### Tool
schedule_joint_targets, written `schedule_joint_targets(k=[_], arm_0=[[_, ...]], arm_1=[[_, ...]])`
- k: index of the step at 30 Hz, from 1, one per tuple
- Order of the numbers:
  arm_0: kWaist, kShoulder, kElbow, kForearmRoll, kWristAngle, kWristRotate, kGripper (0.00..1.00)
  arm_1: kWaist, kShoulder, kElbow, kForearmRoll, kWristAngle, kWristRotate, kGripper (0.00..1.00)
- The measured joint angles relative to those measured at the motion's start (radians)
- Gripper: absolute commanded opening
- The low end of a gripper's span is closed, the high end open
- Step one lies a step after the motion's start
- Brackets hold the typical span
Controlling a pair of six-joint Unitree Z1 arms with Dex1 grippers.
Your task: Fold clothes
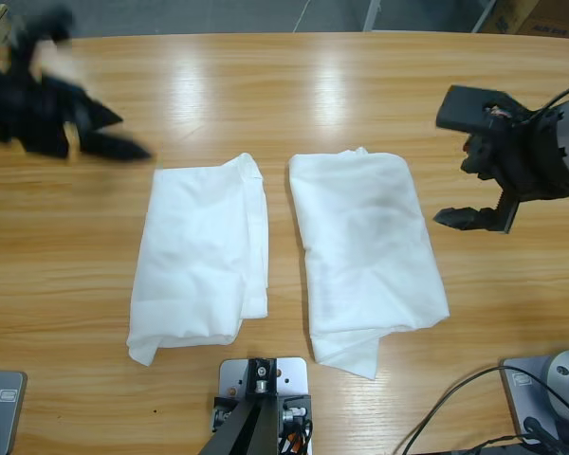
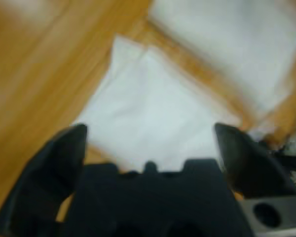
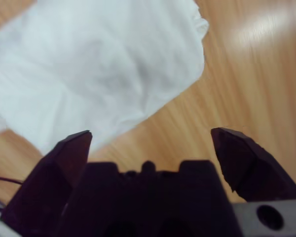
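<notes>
Garments folded into two plain white soft cotton bundles, side by side mid-tabletop, both hands clear of them.

The left white folded bundle (image 1: 204,256) and the larger right white folded bundle (image 1: 365,251) lie just apart on the long glossy wooden tabletop (image 1: 284,95), neither touched. The left hand (image 1: 100,133) hovers off the left bundle's upper corner, jaws spread and empty; the right hand (image 1: 484,166) hangs beside the right bundle's upper edge, likewise spread. The folding looks close to finished (no chest logo shows). Any tidying would likely go best with a low approach to a loose corner, such as the right bundle's ragged lower edge, pinching only the top layers so the folds beneath stay flat.
</notes>
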Motion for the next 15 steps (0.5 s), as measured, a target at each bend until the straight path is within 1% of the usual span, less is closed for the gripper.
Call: schedule_joint_targets(k=[2, 3, 5, 7, 9, 12, 15], arm_0=[[-0.004, 0.012, -0.148, 0.122, -0.072, -0.253, 0.822], [-0.012, 0.027, -0.220, 0.179, -0.110, -0.339, 0.816], [-0.033, 0.069, -0.317, 0.259, -0.191, -0.462, 0.816], [-0.062, 0.116, -0.348, 0.293, -0.264, -0.537, 0.821], [-0.080, 0.155, -0.348, 0.308, -0.341, -0.562, 0.821], [-0.085, 0.206, -0.319, 0.312, -0.449, -0.546, 0.821], [-0.059, 0.258, -0.272, 0.313, -0.530, -0.420, 0.821]], arm_1=[[-0.039, -0.002, 0.013, 0.000, 0.063, 0.065, 0.988], [-0.068, -0.005, 0.027, -0.001, 0.101, 0.091, 0.987], [-0.139, -0.020, 0.076, -0.016, 0.182, 0.133, 0.982], [-0.221, -0.037, 0.137, -0.047, 0.259, 0.174, 0.982], [-0.293, -0.052, 0.208, -0.093, 0.308, 0.215, 0.982], [-0.371, -0.081, 0.315, -0.184, 0.341, 0.277, 0.972], [-0.416, -0.094, 0.375, -0.249, 0.362, 0.324, 0.955]])
